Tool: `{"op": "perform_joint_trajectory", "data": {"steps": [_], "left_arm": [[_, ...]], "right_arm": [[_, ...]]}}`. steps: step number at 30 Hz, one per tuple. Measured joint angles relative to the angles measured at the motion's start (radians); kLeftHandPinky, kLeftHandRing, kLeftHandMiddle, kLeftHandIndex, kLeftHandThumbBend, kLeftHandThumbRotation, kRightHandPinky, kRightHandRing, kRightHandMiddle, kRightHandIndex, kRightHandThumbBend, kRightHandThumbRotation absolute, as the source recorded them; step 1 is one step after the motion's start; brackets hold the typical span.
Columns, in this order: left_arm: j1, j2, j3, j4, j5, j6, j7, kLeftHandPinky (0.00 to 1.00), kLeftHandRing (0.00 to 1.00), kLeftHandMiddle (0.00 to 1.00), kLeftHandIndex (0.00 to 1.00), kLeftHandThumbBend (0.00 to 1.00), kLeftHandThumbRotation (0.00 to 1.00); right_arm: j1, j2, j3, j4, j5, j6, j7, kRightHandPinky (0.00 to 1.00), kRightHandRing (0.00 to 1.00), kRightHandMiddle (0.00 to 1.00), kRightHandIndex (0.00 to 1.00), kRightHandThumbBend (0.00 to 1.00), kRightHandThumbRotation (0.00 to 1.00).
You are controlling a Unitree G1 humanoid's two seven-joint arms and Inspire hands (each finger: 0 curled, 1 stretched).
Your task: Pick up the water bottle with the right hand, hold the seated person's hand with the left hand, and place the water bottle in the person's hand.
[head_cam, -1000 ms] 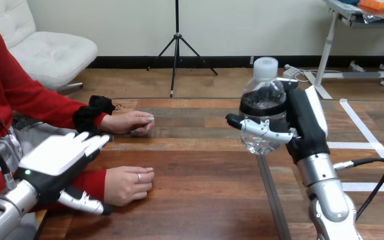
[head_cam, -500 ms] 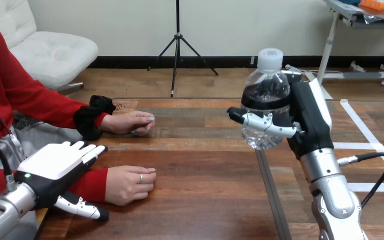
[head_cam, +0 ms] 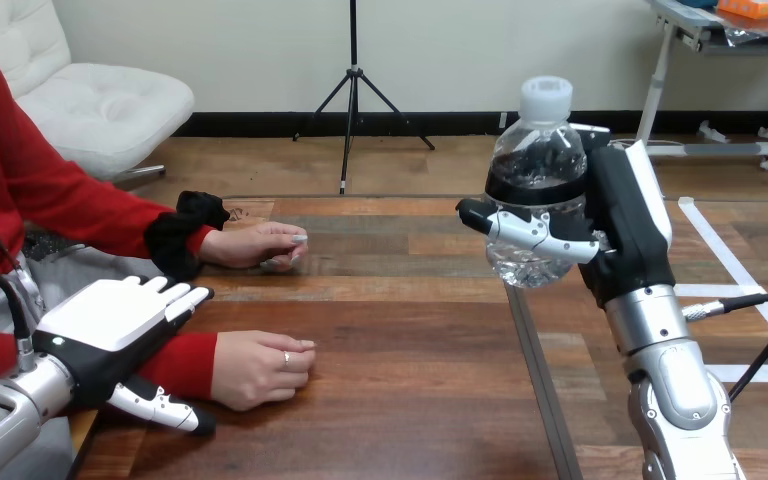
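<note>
The right hand (head_cam: pixel 628 225) stands upright at the right of the frame on a forearm rising from the lower right corner. Its white-shelled back faces right, and its thumb (head_cam: pixel 522 228) and fingers are curled round the water bottle (head_cam: pixel 540 175). The bottle is held upright and lifted clear of the bench (head_cam: pixel 400 410), its white cap at the top, right of the frame's centre. The left hand (head_cam: pixel 110 322) reaches in from the lower left corner, palm down, its fingers (head_cam: pixel 182 298) straight and close together, pointing toward the upper right. Its thumb (head_cam: pixel 160 408) is stretched out below them. This hand lies over the red sleeve (head_cam: pixel 185 362) just behind the person's lower hand (head_cam: pixel 260 368), which rests loosely curled on the bench. Whether the two touch cannot be told. The person's upper hand (head_cam: pixel 255 243) rests on the bench higher in the frame, left of centre, well apart from the bottle.
</note>
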Motion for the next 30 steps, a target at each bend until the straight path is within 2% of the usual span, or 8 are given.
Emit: {"op": "perform_joint_trajectory", "data": {"steps": [19, 30], "left_arm": [[-0.003, 0.000, -0.027, 0.009, -0.002, 0.010, 0.039, 1.00, 1.00, 1.00, 1.00, 1.00, 0.77], [-0.003, -0.003, -0.037, 0.015, -0.005, 0.030, 0.052, 0.99, 0.97, 0.95, 0.99, 1.00, 0.71]], "right_arm": [[0.036, 0.001, 0.001, -0.027, 0.004, 0.010, 0.005, 0.06, 0.10, 0.14, 0.15, 0.60, 0.00], [0.053, 0.002, 0.003, -0.046, 0.001, 0.030, 0.009, 0.06, 0.10, 0.14, 0.15, 0.61, 0.00]]}}
